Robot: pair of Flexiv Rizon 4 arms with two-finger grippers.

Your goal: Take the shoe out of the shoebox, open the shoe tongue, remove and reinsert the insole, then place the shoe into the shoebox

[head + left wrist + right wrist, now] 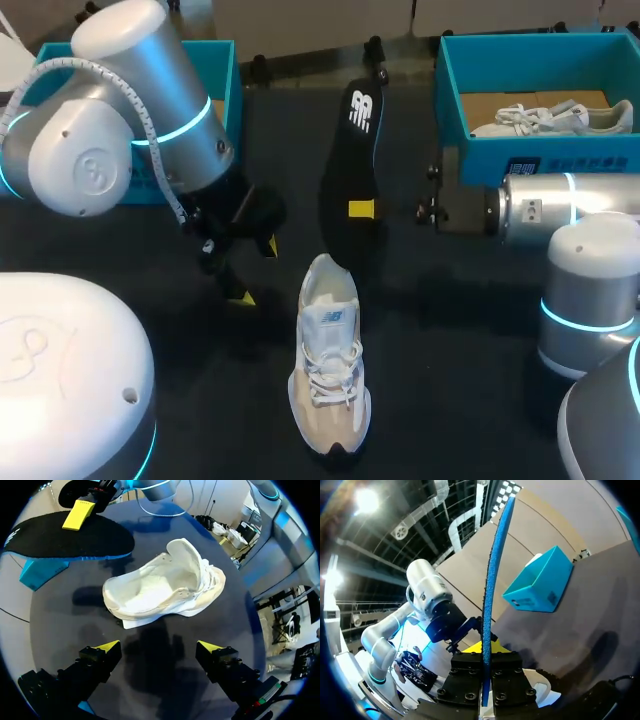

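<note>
A dark table is spread across the head view. The left arm is brought in from the upper left of the frame, the right arm from the right edge. A teal shoebox is set at the upper right, with a second white shoe laid inside. Another teal box is half hidden behind the left arm at the upper left. The white shoe is stood on the table at the lower middle, outside both boxes, toe toward the bottom edge, tongue lifted. The black insole is seen at the upper middle, clamped between the fingers of the right gripper. The left gripper is spread wide and empty, the shoe just ahead of it
</note>
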